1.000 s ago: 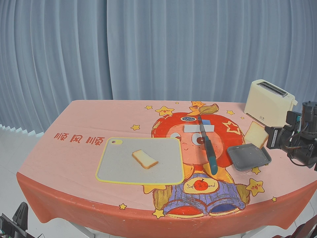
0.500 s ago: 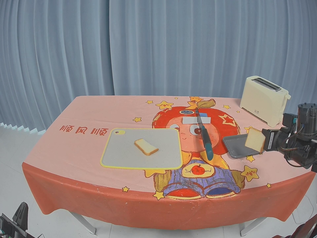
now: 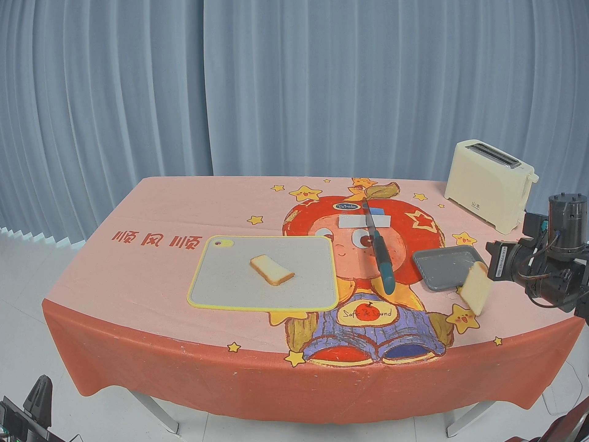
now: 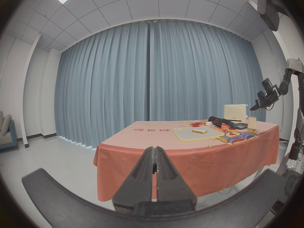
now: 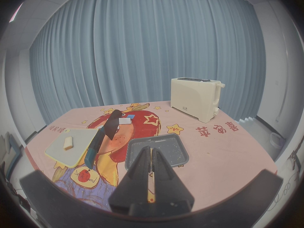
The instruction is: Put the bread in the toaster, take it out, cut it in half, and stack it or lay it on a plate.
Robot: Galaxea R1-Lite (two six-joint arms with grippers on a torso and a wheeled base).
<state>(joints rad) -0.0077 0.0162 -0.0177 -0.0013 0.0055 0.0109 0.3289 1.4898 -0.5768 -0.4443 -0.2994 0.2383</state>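
Right gripper (image 5: 150, 151): fingers clenched together, grasping nothing, positioned above the desk (image 3: 153, 290) edge at the robot's right. Bread slice (image 3: 475, 288): stood on edge, slightly tilted, just beside the near right corner of the grey plate (image 3: 446, 267), apart from the gripper. Toaster (image 3: 489, 185): at the far right corner, slots facing up. Smaller bread piece (image 3: 271, 270): flat on the cutting board (image 3: 233, 277). Knife (image 3: 380, 253): between board and plate. Left gripper (image 4: 155, 151): clenched, low, well clear of the desk.
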